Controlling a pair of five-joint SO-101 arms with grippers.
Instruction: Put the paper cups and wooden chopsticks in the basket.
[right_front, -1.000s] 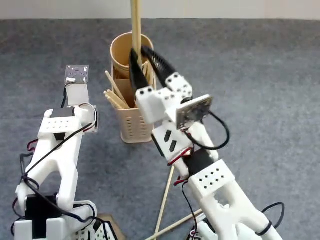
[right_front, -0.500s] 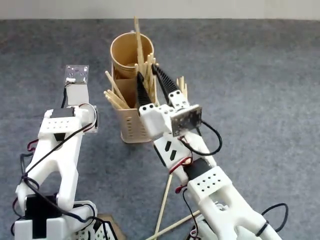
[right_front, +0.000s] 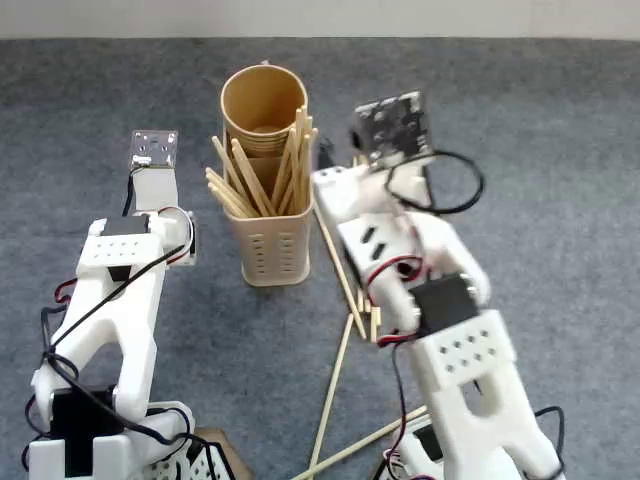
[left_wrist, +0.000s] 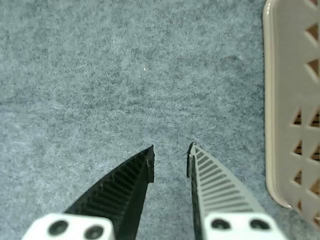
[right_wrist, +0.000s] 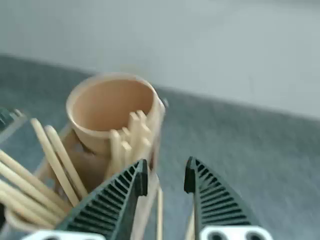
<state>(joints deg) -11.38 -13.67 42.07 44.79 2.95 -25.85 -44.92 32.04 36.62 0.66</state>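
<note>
Loose chopsticks (right_front: 332, 400) lie by the basket (right_front: 275, 250) — partly under the right arm (right_front: 440, 300).

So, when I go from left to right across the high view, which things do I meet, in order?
white left robot arm → beige perforated plastic basket, holding brown paper cups and wooden chopsticks → white right robot arm

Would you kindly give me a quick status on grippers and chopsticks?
Left gripper open, empty, beside basket. Right gripper open, empty, by basket. Paper cups in; loose chopsticks on carpet.
</note>
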